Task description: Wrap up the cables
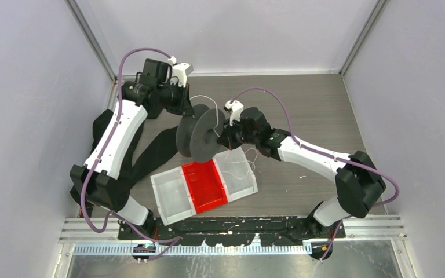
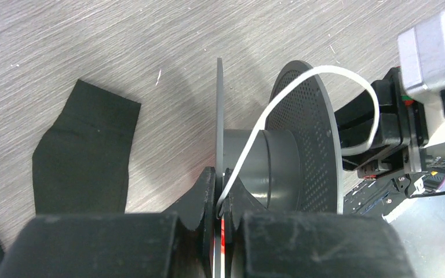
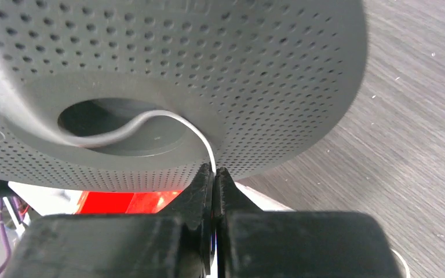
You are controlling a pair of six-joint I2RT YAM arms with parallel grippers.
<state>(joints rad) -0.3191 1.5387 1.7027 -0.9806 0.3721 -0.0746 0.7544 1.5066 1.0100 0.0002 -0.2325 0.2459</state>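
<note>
While the grey spool (image 1: 200, 137) hangs off the wood-grain table (image 1: 313, 104) in the top view, the left gripper (image 1: 184, 107) meets its far flange and the right gripper (image 1: 225, 134) its near one. Just beside the spool lies a three-compartment tray (image 1: 168, 197). Loose cables (image 1: 244, 168) curl in the clear end compartment nearest the spool, next to the red middle one (image 1: 204, 185). A black fabric strap (image 1: 153, 153) lies on the spool's other side. From the left wrist, the fingers (image 2: 203, 197) stand narrow, pinching the thin solid flange's rim. A white cable (image 2: 301, 78) rises from the same gap and arcs over the smooth hub and past the perforated flange. From the right wrist, the fingers (image 3: 200, 185) are pressed together on that cable, which curves into the perforated flange's round centre hole.
</note>
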